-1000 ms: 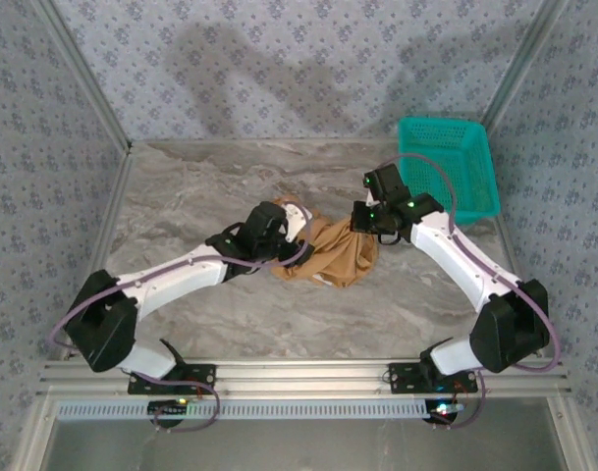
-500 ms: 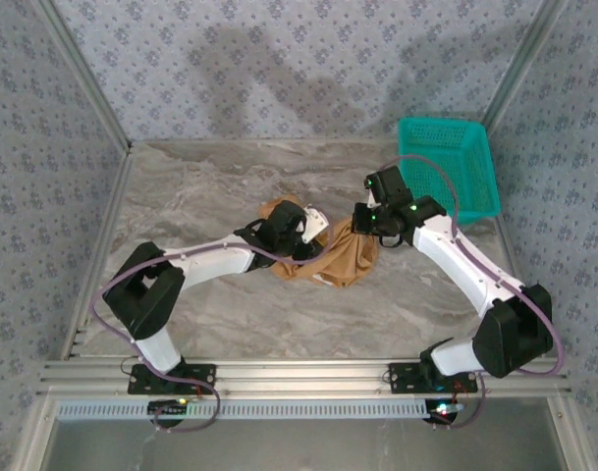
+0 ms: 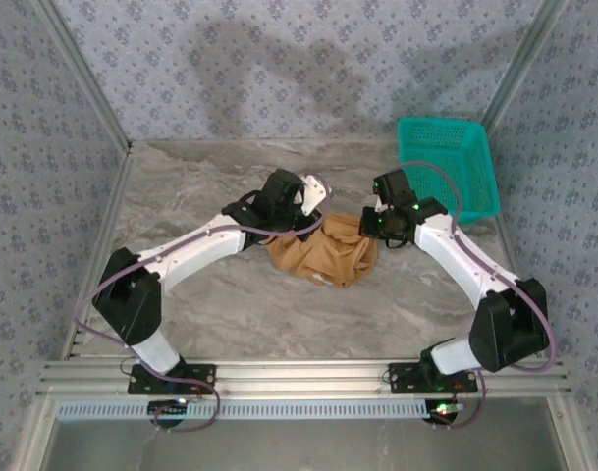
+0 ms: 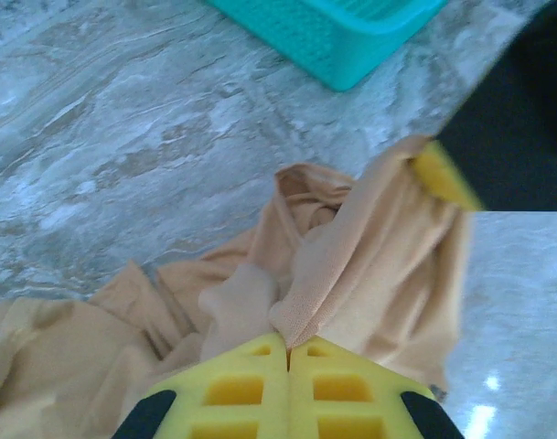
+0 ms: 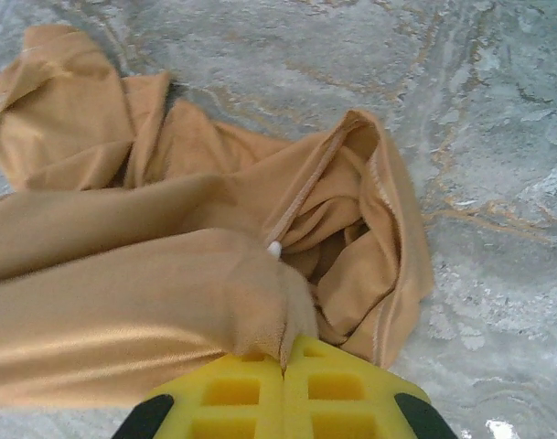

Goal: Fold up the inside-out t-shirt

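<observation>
Inside-out t-shirt (image 3: 328, 257) lies bunched at the middle of the marble table (image 3: 200, 182); left gripper (image 4: 287, 355) and right gripper (image 5: 284, 357) each clench a fold of its tan cloth, one at either end

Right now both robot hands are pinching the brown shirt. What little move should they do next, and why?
Probably draw the left gripper and the right gripper apart, lifting slightly, to stretch the cloth out. Each is shut on a fold of the t-shirt, which lies crumpled in a heap on the table. It likely needs spreading flat before any fold can be made.
</observation>
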{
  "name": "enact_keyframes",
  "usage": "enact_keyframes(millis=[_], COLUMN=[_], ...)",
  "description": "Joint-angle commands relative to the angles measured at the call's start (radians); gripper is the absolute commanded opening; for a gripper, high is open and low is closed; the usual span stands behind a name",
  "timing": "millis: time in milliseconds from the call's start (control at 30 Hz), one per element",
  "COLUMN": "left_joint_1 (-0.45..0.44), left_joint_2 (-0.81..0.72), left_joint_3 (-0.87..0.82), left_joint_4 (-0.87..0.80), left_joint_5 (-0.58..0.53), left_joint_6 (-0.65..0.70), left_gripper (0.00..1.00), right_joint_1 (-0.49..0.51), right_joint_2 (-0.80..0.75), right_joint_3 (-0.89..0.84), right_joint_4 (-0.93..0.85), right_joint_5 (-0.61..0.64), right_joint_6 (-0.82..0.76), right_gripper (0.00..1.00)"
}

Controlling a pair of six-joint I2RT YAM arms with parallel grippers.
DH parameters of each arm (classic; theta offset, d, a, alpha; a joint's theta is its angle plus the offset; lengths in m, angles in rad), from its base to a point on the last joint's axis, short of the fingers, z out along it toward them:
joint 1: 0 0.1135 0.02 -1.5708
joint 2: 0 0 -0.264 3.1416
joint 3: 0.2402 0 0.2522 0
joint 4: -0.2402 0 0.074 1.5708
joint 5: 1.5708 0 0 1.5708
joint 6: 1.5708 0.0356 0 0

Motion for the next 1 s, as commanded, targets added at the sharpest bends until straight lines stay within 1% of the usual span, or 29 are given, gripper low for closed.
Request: enact_keyframes(millis=[0,33,67,100,167,233,300,367,433,533,633,700,833,900,967], left_joint_1=[0.016,0.023,0.032,0.040,0.062,0.081,0.090,0.094,0.096,0.098,0.098,0.098,0.098,0.098,0.098], left_joint_2=[-0.015,-0.008,0.003,0.014,0.042,0.066,0.083,0.089,0.089,0.089,0.083,0.076,0.064,0.056,0.049], left_joint_3=[0.034,0.033,0.030,0.031,0.037,0.044,0.048,0.047,0.040,0.038,0.037,0.031,0.024,0.017,0.005], left_joint_4=[-0.072,-0.071,-0.069,-0.071,-0.085,-0.092,-0.104,-0.106,-0.100,-0.101,-0.105,-0.104,-0.103,-0.095,-0.077], left_joint_5=[0.115,0.133,0.155,0.172,0.200,0.227,0.236,0.234,0.232,0.234,0.231,0.231,0.229,0.229,0.232], left_joint_6=[-0.068,-0.086,-0.107,-0.128,-0.175,-0.214,-0.237,-0.246,-0.255,-0.259,-0.264,-0.267,-0.272,-0.278,-0.286], left_gripper=[0.00,0.00,0.00,0.00,0.00,0.00,0.00,0.00,0.00,0.00,0.00,0.00,0.00,0.00,0.00], right_joint_1=[-0.016,-0.015,-0.012,-0.008,0.003,0.011,0.028,0.058,0.095,0.167,0.214,0.220,0.221,0.224,0.221], right_joint_2=[0.061,0.076,0.082,0.081,0.051,0.005,-0.051,-0.105,-0.124,-0.122,-0.094,-0.067,-0.010,0.021,0.054], right_joint_3=[0.063,0.096,0.109,0.115,0.095,0.064,-0.024,-0.111,-0.185,-0.262,-0.276,-0.263,-0.237,-0.220,-0.209], right_joint_4=[0.015,0.005,-0.010,-0.023,-0.033,-0.030,0.019,0.128,0.247,0.410,0.497,0.521,0.554,0.553,0.561], right_joint_5=[-0.031,-0.051,-0.067,-0.068,-0.056,-0.049,-0.076,-0.121,-0.160,-0.148,-0.100,-0.081,-0.050,-0.009,0.030], right_joint_6=[-0.024,-0.011,0.006,0.021,0.060,0.099,0.136,0.210,0.298,0.419,0.490,0.514,0.555,0.572,0.583], right_gripper=[0.02,0.09,0.21,0.30,0.35,0.36,0.36,0.34,0.33,0.33,0.36,0.43,0.50,0.51,0.49])
